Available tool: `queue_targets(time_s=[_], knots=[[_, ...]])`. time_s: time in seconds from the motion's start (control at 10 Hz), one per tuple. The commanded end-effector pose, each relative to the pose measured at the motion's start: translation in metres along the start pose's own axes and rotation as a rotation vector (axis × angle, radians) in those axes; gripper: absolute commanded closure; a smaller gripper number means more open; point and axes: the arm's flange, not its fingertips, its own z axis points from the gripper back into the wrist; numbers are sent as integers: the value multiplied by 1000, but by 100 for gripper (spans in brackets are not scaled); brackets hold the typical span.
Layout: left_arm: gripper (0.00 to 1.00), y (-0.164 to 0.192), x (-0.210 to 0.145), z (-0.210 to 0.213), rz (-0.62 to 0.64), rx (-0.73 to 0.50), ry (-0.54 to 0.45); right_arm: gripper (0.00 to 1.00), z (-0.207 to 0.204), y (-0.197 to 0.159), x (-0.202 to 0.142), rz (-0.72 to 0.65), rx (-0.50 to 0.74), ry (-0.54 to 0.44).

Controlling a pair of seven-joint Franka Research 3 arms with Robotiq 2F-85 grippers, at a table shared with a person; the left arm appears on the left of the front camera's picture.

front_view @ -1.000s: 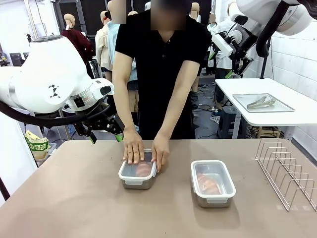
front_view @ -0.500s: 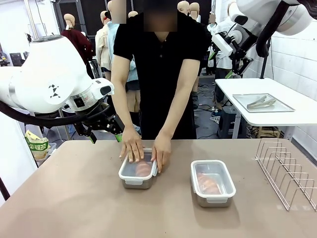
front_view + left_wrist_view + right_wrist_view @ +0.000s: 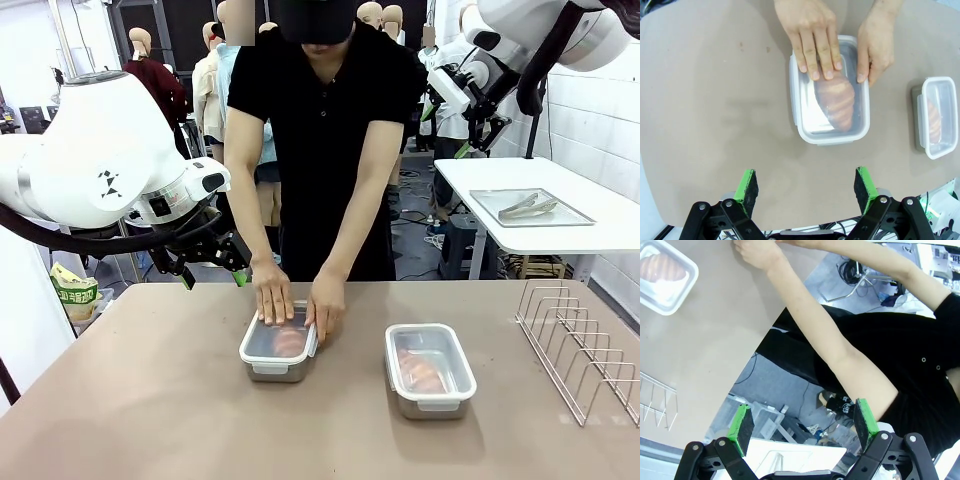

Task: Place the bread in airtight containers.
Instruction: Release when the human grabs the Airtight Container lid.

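Left gripper (image 3: 212,273) hangs over the brown table's (image 3: 130,400) far-left edge, fingers spread, holding nothing. Mid-table: steel tin with clear lid (image 3: 279,350), golden ridged roll (image 3: 836,99) inside, person's hands (image 3: 271,297) pressing on the lid. Just right: second lidded steel tin (image 3: 430,369) with its roll (image 3: 421,371). Wire rack (image 3: 583,347) at the right edge. Right gripper (image 3: 802,426) up high, fingers spread, holding nothing.

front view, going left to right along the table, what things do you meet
left pincer → container under the person's hands → second lidded container → wire rack
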Motion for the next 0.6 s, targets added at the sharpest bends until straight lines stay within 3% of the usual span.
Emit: queue_targets(time_s=[0.0,0.5], knots=[[0,1,1,1,0,7,-4,0,0,0,0,4,-2,1],[0,1,1,1,0,7,-4,0,0,0,0,4,-2,1]])
